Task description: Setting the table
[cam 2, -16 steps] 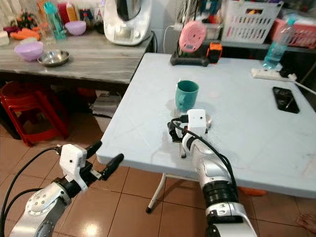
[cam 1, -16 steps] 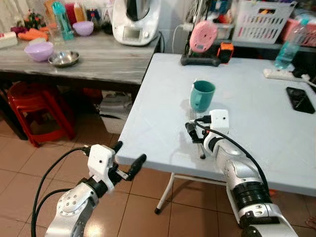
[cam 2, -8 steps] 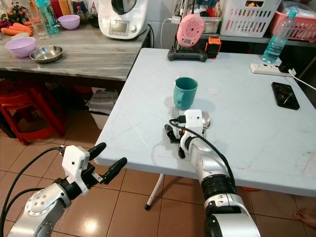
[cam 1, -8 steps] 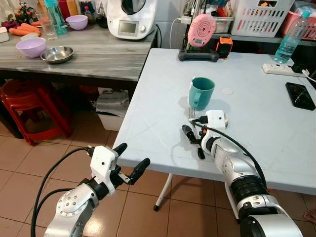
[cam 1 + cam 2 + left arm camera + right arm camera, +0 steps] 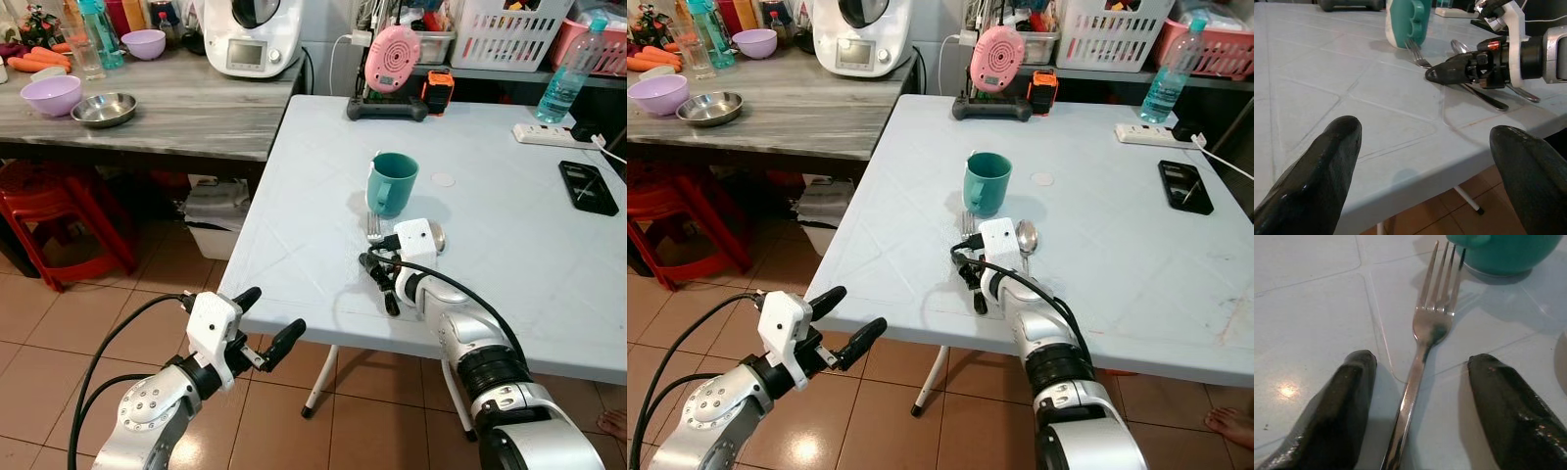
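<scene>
Low over the white table [image 5: 294, 186], the right gripper [image 5: 1418, 396] had its two black fingers spread apart, one on each side of the handle of a metal fork [image 5: 1422, 352] that lay flat on the tabletop. Neither finger appeared to touch the fork. The fork's tines pointed toward a teal mug [image 5: 392, 183] and ended just beside its base. A metal spoon [image 5: 1026, 236] lay alongside the fork, on the far side of the gripper's white wrist block, its bowl also near the mug.

The left gripper [image 5: 267, 323] hung in the air off the near edge of the table, over the tiled floor [image 5: 78, 323], its fingers wide open and holding nothing.

Farther back on the table stood a pink round gadget [image 5: 392, 59] on a black base, a power strip [image 5: 549, 135], a black phone [image 5: 588, 186] and a clear water bottle [image 5: 566, 78]. To the robot's left, a grey counter [image 5: 186, 103] carried a purple bowl [image 5: 51, 95], a steel dish [image 5: 106, 108] and a white kitchen machine [image 5: 250, 39]. Red stools [image 5: 59, 215] sat beneath it.
</scene>
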### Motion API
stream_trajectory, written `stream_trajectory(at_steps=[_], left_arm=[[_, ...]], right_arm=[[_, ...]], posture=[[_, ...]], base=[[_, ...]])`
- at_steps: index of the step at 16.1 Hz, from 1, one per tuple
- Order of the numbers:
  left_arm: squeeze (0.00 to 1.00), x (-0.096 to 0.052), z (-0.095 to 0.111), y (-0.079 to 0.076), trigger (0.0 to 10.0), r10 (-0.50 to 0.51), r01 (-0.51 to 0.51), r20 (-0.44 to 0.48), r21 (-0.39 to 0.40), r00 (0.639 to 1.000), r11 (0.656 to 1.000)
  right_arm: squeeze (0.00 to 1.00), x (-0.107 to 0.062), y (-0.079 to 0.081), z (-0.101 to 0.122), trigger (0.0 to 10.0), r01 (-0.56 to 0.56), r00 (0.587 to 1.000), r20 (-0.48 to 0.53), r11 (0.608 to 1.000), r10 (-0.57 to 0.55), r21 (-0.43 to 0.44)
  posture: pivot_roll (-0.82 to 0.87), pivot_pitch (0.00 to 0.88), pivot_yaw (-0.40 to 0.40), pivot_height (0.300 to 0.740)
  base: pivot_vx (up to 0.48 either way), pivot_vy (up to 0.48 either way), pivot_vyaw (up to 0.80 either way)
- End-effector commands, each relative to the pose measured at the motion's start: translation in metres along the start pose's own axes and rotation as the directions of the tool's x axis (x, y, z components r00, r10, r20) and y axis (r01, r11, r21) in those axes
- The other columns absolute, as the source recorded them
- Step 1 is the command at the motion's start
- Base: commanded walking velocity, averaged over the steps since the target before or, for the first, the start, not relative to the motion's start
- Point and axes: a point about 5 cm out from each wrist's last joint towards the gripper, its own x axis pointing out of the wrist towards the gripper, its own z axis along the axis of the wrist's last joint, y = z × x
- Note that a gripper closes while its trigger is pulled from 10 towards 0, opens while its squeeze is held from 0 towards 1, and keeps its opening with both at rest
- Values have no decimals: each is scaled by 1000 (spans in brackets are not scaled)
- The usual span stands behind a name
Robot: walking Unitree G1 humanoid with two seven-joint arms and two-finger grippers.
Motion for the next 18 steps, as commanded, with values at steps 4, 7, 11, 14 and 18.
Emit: stream_trajectory(at_steps=[4, 7, 11, 14, 18], left_arm=[[0, 0, 0, -3, 10000, -34, 34, -8, 13, 999, 999], [0, 0, 2, -4, 10000, -54, 54, -5, 12, 999, 998], [0, 1, 3, -4, 10000, -64, 65, -13, 21, 998, 998], [0, 1, 2, -5, 10000, -68, 68, -14, 23, 998, 997], [0, 1, 2, -5, 10000, -71, 72, -18, 29, 997, 997]], right_arm=[[0, 1, 7, -26, 0, -25, 993, -116, 999, 28, 25], [0, 1, 7, -29, 0, -18, 992, -122, 998, 25, 61], [0, 1, 10, -36, 0, -15, 991, -134, 996, 27, 93], [0, 1, 9, -40, 0, -3, 989, -146, 992, 22, 125], [0, 2, 15, -41, 0, -11, 989, -141, 987, 34, 160]], posture=[[62, 93, 9, 740], [63, 93, 9, 740], [59, 91, 11, 740], [61, 84, 8, 740], [64, 82, 6, 740]], base=[[0, 0, 0], [0, 0, 0], [0, 0, 0], [0, 0, 0], [0, 0, 0]])
